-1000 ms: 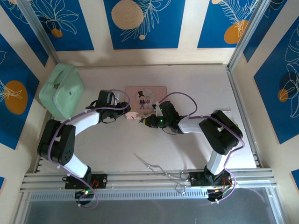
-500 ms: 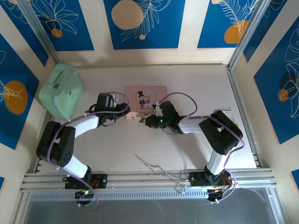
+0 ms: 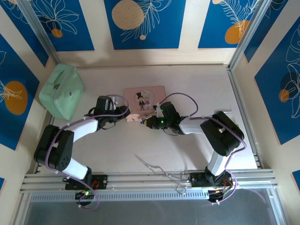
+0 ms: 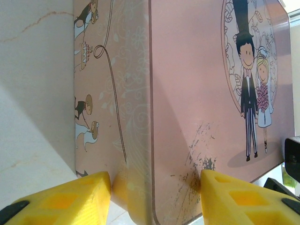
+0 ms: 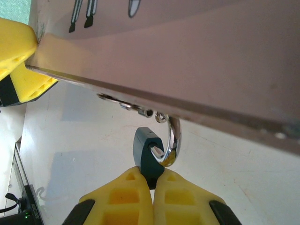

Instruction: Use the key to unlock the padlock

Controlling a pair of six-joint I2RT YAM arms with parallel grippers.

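Currently, my right claw (image 5: 152, 179) is pressed together on the dark blue body of the padlock (image 5: 143, 149), at the lower centre of the right wrist frame. The silvery shackle (image 5: 171, 140) curves up from the body and passes through a small ring (image 5: 160, 117) on the edge of the pink box (image 5: 197, 56), which spans the upper part of that frame. Whether the shackle is latched I cannot tell. My left claw (image 4: 154, 197) pinches a corner of the same box. One yellow finger (image 4: 70, 201) touches the side wall at lower left; the other touches the lid at lower right. In the top view, a green pouch (image 3: 61, 90) lies at left. A silvery wire-like tool (image 3: 157, 168) lies at lower centre, well apart from the box.
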